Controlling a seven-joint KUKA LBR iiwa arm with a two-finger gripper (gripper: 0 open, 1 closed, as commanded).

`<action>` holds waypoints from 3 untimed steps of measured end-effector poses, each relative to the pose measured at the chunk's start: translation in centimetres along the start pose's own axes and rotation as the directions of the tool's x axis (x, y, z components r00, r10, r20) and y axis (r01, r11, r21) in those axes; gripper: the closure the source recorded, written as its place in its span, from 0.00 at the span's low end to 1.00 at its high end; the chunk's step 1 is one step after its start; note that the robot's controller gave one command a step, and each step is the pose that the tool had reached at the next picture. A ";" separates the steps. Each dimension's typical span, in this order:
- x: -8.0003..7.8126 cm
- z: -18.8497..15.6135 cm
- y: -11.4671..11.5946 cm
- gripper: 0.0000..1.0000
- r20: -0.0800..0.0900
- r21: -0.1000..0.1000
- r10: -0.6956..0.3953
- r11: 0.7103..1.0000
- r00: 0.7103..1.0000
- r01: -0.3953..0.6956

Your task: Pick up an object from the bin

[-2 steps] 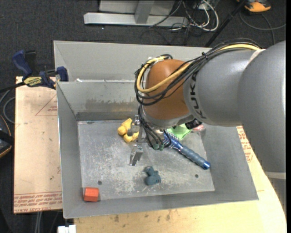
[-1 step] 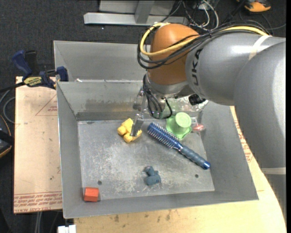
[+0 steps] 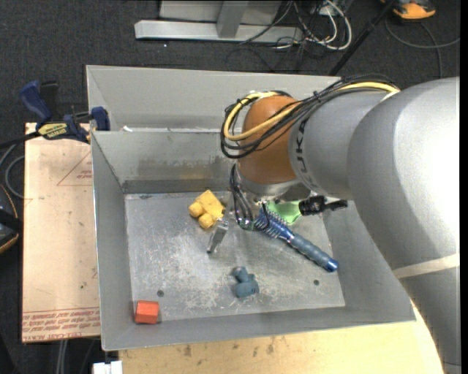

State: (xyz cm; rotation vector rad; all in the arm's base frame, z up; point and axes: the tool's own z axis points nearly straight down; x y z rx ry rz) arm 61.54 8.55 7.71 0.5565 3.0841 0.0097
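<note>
From my station I see a dark, speckled floor (image 3: 44, 44), which looks like low carpet. At the top a flat grey metal stand base (image 3: 183, 29) lies on it, its upright column cut off by the edge. Just right of it, black and white cables (image 3: 325, 25) tangle across the floor. An orange-yellow object (image 3: 413, 9), too cropped to name, sits in the top right corner.

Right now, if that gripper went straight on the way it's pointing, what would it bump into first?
Probably the bare floor of the bin, close beside the yellow toy. The gripper seems to point at no object, though depth is hard to judge.
</note>
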 end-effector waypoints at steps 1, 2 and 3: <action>-1.3 -0.6 4.1 0.00 -0.002 0.003 0.092 0.996 0.996 -0.092; -1.4 -0.5 3.9 1.00 -0.002 0.005 0.094 0.996 0.996 -0.094; -2.0 -16.5 3.2 1.00 0.004 0.001 0.053 0.999 0.999 -0.053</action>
